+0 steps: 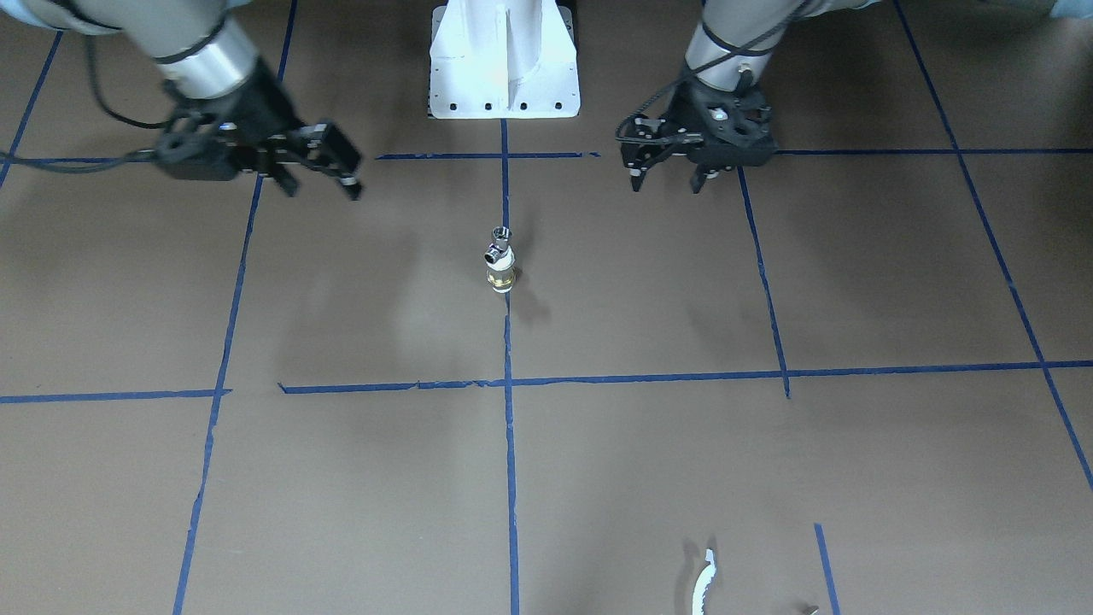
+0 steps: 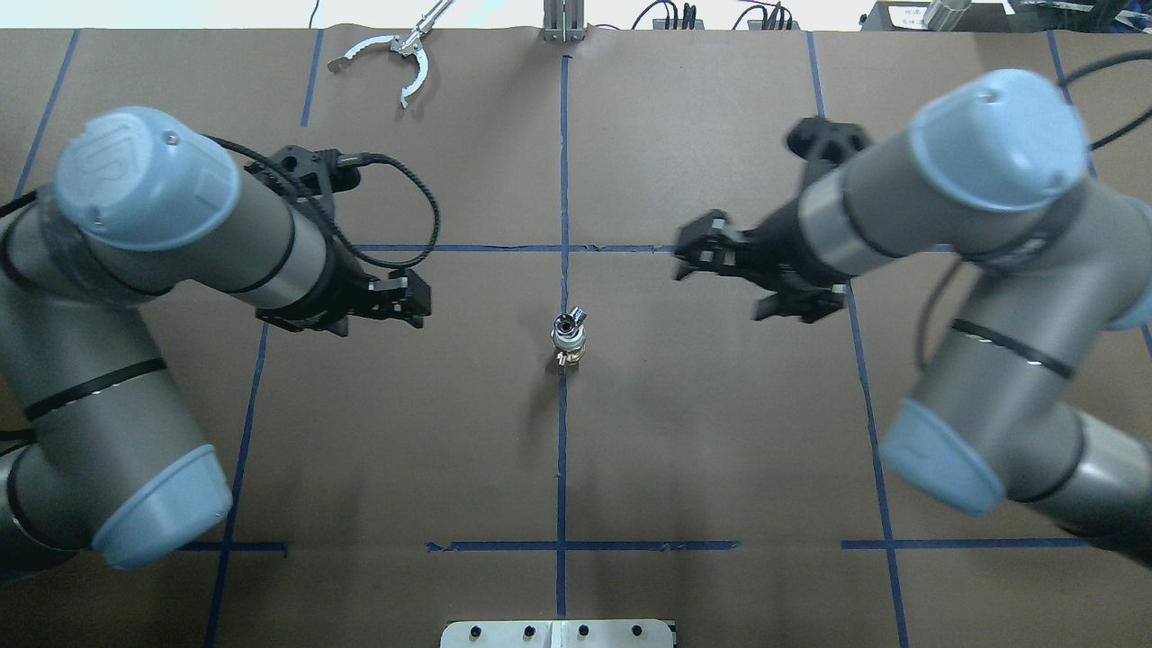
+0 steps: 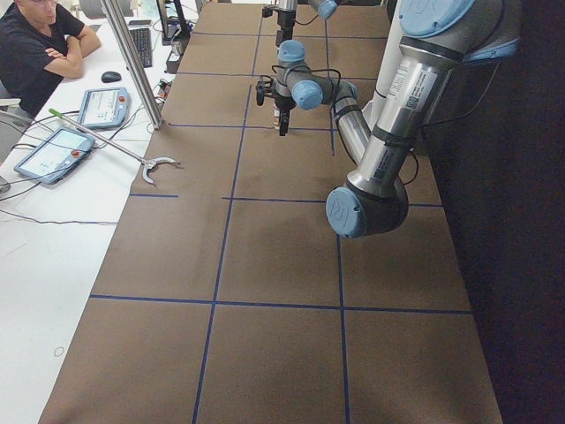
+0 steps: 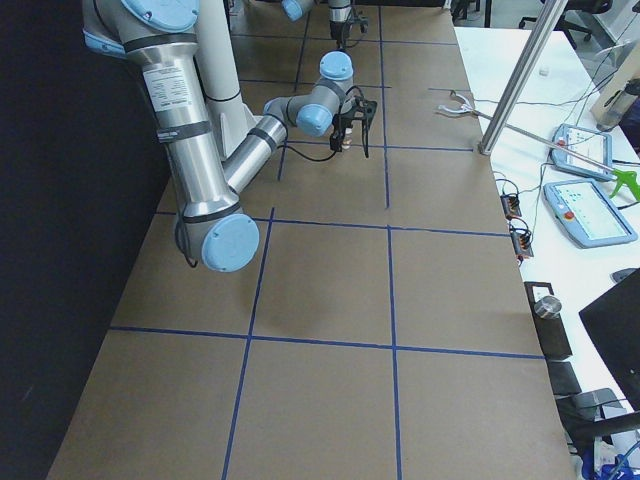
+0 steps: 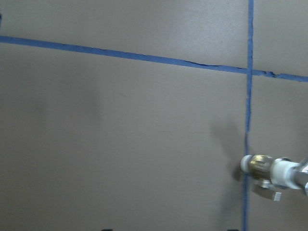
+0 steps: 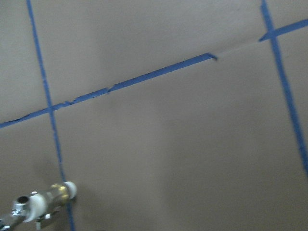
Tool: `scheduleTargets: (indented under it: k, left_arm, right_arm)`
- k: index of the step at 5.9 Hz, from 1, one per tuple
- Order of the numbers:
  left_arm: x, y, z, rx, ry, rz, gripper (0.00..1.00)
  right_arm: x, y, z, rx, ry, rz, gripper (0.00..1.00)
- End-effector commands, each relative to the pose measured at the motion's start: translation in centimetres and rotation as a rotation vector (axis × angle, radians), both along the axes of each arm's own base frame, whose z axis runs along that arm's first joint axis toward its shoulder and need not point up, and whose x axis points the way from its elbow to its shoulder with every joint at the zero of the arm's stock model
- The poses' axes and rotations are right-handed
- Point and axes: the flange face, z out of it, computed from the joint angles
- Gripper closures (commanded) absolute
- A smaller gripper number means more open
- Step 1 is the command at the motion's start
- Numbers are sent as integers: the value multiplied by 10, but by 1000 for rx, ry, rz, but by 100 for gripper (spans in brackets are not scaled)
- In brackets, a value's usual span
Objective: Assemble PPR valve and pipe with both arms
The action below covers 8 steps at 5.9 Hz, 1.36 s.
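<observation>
- Look to the valve (image 1: pixel 500 260) at the middle of the worktop (image 1: pixel 854 478): standing upright right on the central blue tape line (image 1: pixel 511 478), brass collar low, white body above, chrome end on top
- Probably set there on purpose, midway between the two arms, for equal reach from either side and easy centring
- No separate pipe to be made out anywhere; cannot tell whether already joined into that one upright piece
- Flanked by the left gripper (image 1: pixel 666 181) on one side and the right gripper (image 1: pixel 323 188) on the other, both hovering above the worktop, well apart from the valve
- Spread apart, the left fingers (image 1: pixel 634 178), with nothing between; spread and empty likewise, the right fingers (image 1: pixel 348 181), so ready for a grasp, not holding
- Left gripper pointing roughly down, right gripper tilted inward toward the centre; valve at the frame edge in both wrist views, so aimed near it, not over it
- Judged as a start-like pose, or possibly a finished one: nothing gripped, piece free-standing
- Metal grabber tool (image 2: pixel 417 70) at the far edge, well apart, seemingly no part of the job
</observation>
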Motion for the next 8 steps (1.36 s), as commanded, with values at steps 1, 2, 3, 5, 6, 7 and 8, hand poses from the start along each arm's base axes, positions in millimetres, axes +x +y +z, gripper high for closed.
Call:
scheduleTargets:
  k: [1,2,3,5,6,7,8]
  left_arm:
    - [-79,-20,65,108,-90,102,15]
    - [-108,-32,81,159,-114,157,11]
    - [-134,-47,102,202,-159,183,1]
    - [-202,-69,147,247,-232,246,0]
    - [-242,-74,161,270,-284,306,0]
    - [-294,-78,172,280,-324,341,0]
    - [-349,-74,184,244,-279,353,0]
  right_arm:
    - [104,-4,104,111,156,-62,0]
    - [168,-9,147,144,154,-110,0]
    - [225,-20,196,182,141,-149,0]
    - [312,-35,292,276,206,-207,0]
    - [337,-33,324,305,221,-234,0]
    - [352,-29,339,292,221,-250,0]
    - [362,-24,347,298,217,-312,0]
